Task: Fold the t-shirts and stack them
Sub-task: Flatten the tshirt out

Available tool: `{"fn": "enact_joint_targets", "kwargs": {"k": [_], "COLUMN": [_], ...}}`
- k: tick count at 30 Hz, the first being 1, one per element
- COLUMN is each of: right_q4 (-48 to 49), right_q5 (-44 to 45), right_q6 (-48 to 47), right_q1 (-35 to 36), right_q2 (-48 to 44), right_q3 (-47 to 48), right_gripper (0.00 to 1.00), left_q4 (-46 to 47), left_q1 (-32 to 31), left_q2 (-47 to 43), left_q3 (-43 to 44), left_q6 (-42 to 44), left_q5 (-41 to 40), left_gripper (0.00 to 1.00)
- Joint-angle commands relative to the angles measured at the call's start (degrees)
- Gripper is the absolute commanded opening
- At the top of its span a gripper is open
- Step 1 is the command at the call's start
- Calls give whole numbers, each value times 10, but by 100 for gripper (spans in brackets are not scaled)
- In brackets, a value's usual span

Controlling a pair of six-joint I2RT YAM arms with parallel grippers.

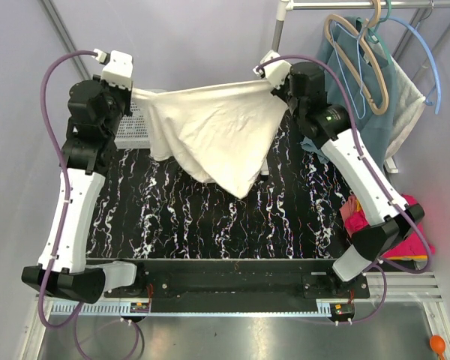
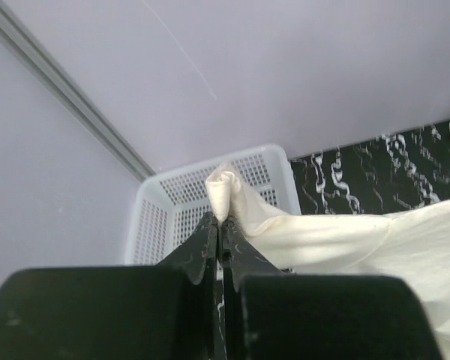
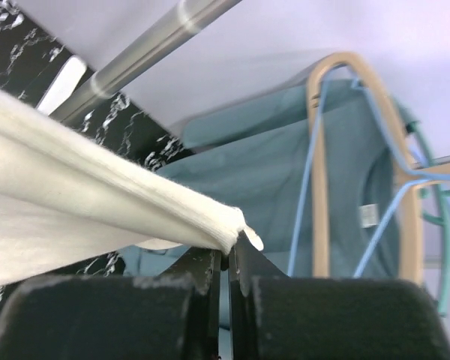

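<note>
The cream t-shirt (image 1: 217, 131) hangs spread between both grippers above the far part of the black marbled table (image 1: 172, 217), its lower point drooping toward the table. My left gripper (image 1: 131, 94) is shut on its left corner; in the left wrist view (image 2: 222, 219) the cloth (image 2: 337, 240) bunches out of the closed tips. My right gripper (image 1: 274, 84) is shut on the right corner; the right wrist view (image 3: 232, 251) shows the hem (image 3: 97, 202) pinched. Folded magenta-pink and orange t-shirts (image 1: 412, 232) lie at the right edge, partly hidden by the right arm.
A white mesh basket (image 1: 135, 127) stands at the far left, under the left gripper (image 2: 172, 217). A teal garment on hangers (image 1: 375, 82) hangs from a rack at the far right, close behind the right gripper (image 3: 285, 187). Grey walls enclose the back.
</note>
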Motion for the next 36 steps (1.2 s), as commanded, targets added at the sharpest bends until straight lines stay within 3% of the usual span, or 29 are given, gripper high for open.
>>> {"fn": "enact_joint_targets", "kwargs": {"k": [1, 8, 15, 21, 26, 30, 36], "right_q4": [23, 21, 10, -84, -98, -121, -122], "right_q5": [14, 2, 23, 22, 48, 48, 115], "right_q6": [-34, -68, -92, -97, -89, -58, -70], "right_q1": [-9, -9, -3, 30, 64, 64, 64], "right_q2": [-3, 15, 25, -54, -140, -203, -228], "right_q3": [54, 28, 104, 93, 30, 14, 17], "right_gripper": [0, 0, 0, 0, 0, 0, 0], "left_q4": [34, 59, 52, 26, -4, -52, -95], "left_q1": [2, 3, 2, -27, -45, -45, -45], "left_q2": [5, 51, 67, -56, -197, -261, -244], "left_q3": [69, 128, 187, 83, -30, -18, 52], "left_q6": [4, 11, 44, 96, 121, 121, 114], "left_q5": [-2, -4, -32, -8, -6, -2, -22], "left_gripper": [0, 0, 0, 0, 0, 0, 0]}}
